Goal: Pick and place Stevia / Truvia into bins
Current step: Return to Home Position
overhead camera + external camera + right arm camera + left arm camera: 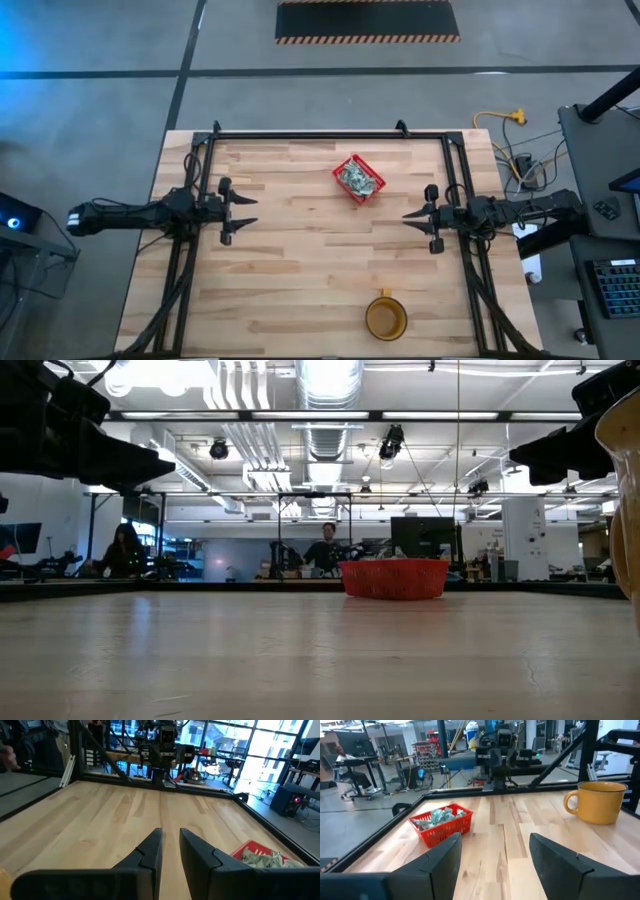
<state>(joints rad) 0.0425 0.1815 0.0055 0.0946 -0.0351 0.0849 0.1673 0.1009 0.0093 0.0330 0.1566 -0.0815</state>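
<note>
Left claw (255, 210): fingers about half open and empty. It hangs over the left side of the table (300, 270), pointing inward.
Right claw (405, 217): fingers parted by only a narrow gap, nothing between them. It is over the right side, facing the left claw across the wood.
Packets (358, 179): heaped in the red basket (344, 165). No loose packet shows on the wood in any view.
Basket position: between the two claws, nearer the right one, toward the table edge opposite the mug (385, 318). It is turned corner-on and well apart from both claws.
Step in hand: judged to be parking. Both arms are drawn back to their own sides, carrying nothing and reaching for nothing.
Progress: sorting looks finished or close to it, going by the full basket and the bare planks.
Next move: only a settling of the arms to rest. No grasp is called for. The right claw should stay away from the basket so the heap is not disturbed.
Packets, material: thin paper, pale green and white, flat rectangles lying crumpled and overlapping. Probably light and easily shifted. The count cannot be read from the heap.
Basket, material: bright red, rectangular, low openwork walls, likely plastic.
Mug, material: amber-yellow, glossy, round with a handle, upright and empty.
Table, material: pale wood planks, smooth, framed by black rails.
</note>
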